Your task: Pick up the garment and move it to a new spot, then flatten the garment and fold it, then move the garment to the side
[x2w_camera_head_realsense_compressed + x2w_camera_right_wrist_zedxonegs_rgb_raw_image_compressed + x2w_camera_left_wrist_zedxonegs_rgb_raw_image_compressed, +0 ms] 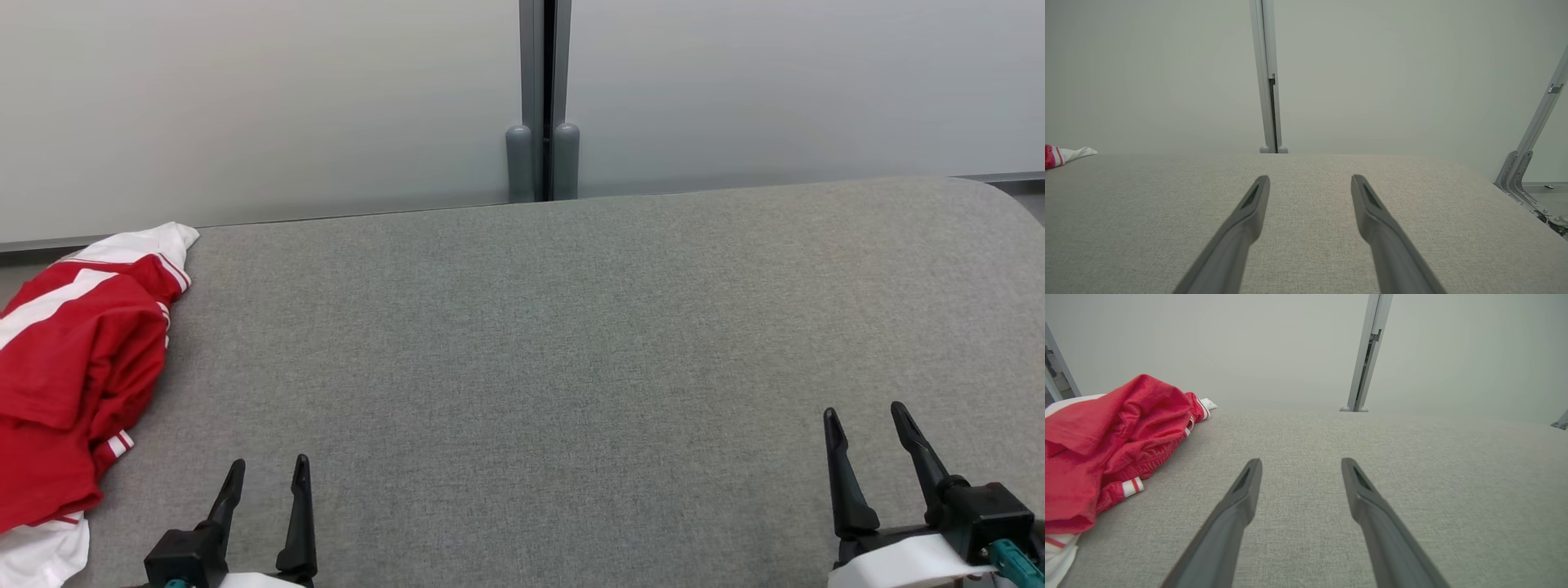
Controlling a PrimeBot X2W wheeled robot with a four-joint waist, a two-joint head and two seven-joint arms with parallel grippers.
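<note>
A red and white garment [77,367] lies crumpled in a heap at the left edge of the grey fabric table [571,343]. In the left wrist view the garment [1114,445] is bunched to the left of the fingers. A small end of the garment [1063,155] shows at the far left of the right wrist view. My left gripper [269,474] is open and empty near the front edge, just right of the heap and apart from it. My right gripper [865,416] is open and empty at the front right.
A pale wall with a grey vertical post [543,122] stands behind the table's far edge. The table's right end is rounded [1004,204]. A metal bracket [1523,175] stands beyond that end in the right wrist view.
</note>
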